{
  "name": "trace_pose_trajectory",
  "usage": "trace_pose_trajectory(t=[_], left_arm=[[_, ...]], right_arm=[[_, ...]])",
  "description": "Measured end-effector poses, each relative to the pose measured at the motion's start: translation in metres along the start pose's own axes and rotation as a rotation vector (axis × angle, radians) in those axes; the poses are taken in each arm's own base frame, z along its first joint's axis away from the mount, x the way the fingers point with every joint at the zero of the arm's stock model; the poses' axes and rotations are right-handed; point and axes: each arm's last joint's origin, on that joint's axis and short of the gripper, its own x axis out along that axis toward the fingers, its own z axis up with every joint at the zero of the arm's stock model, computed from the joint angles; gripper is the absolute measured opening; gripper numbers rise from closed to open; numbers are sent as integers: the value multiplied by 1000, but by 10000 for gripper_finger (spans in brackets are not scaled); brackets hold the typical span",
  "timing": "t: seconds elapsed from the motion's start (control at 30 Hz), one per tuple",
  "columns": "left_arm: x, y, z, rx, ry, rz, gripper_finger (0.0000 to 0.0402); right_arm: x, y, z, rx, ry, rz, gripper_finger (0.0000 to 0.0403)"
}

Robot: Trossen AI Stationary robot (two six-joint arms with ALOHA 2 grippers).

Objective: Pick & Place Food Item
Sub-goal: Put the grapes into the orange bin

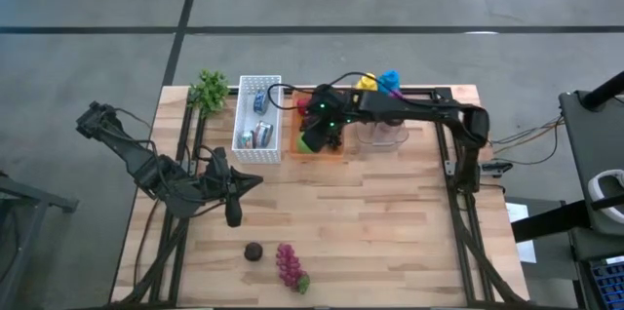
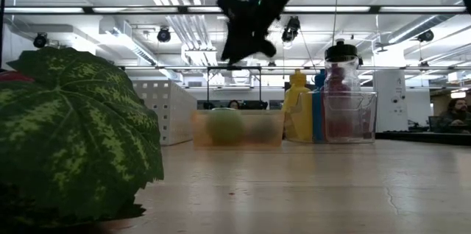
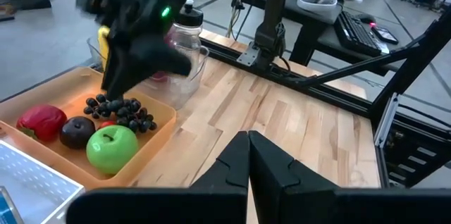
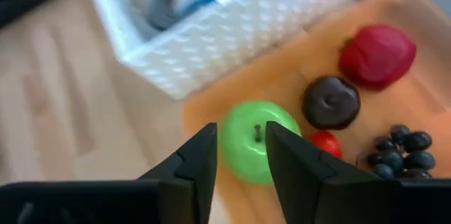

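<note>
A green apple (image 4: 250, 150) lies in the orange tray (image 3: 162, 122) beside a dark round fruit (image 4: 331, 102), a red fruit (image 4: 377, 55), a small red piece (image 4: 324, 143) and dark grapes (image 4: 402, 150). My right gripper (image 4: 241, 160) hangs open above the apple and touches nothing. The low view shows this gripper (image 2: 243, 39) well clear of the tray (image 2: 237, 127). My left gripper (image 1: 234, 214) waits shut over the table's left part, holding nothing.
A white basket (image 1: 259, 118) with small packs stands left of the tray. A clear container with bottles (image 1: 380, 135) stands right of it. Purple grapes (image 1: 289, 264) and a dark round item (image 1: 253, 251) lie near the front edge. A leafy green (image 1: 209, 89) is at the far left.
</note>
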Motion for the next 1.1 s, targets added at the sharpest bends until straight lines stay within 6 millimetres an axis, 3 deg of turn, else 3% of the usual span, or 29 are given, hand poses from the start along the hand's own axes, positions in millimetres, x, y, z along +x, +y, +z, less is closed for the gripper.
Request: trace_pose_trajectory(t=[0.2, 0.4, 0.53, 0.73, 0.93, 1.1], left_arm=[[0, 0, 0, 6, 3, 1, 6], [0, 0, -1, 6, 21, -22, 6], [0, -1, -2, 7, 40, -47, 6], [1, -3, -3, 15, 69, -76, 6], [4, -4, -8, 54, 92, -66, 7], [8, -8, -13, 89, 128, -85, 40]], right_arm=[[-48, 40, -4, -105, -94, 66, 63], [-85, 90, -25, -250, -156, 116, 16], [-105, 116, -41, -304, -182, 157, 9], [-130, 141, -60, -362, -200, 241, 8], [-144, 155, -73, -383, -210, 270, 8], [-152, 165, -82, -359, -204, 307, 8]])
